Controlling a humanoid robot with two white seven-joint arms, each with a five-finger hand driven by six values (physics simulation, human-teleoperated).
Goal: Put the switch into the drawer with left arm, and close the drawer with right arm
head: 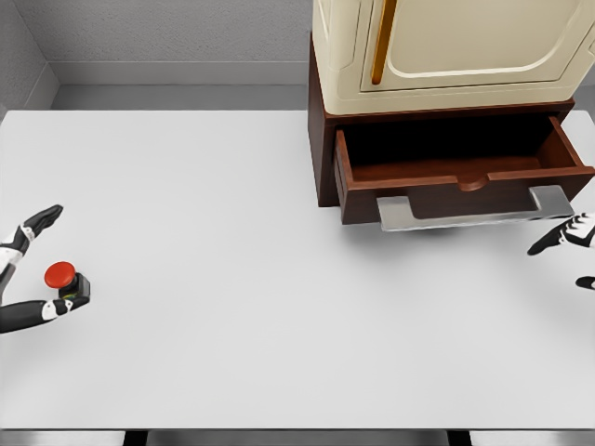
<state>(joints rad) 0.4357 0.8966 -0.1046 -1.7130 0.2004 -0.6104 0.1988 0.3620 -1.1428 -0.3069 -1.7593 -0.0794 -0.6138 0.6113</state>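
The switch (66,280), a small black box with a round red button on top, sits on the white table near its left edge. My left hand (33,265) comes in from the left with its fingers spread around the switch, one finger above it and one touching its lower side; it is open. The brown drawer (463,170) stands pulled out at the upper right, dark and empty inside, with a grey handle (476,212) along its front. My right hand (569,243) shows at the right edge, just below the handle's right end, fingers extended and holding nothing.
A cream cabinet (446,42) with an orange handle sits on top of the brown drawer unit. The white table (232,325) stretches between the switch and the drawer, with its front edge along the bottom.
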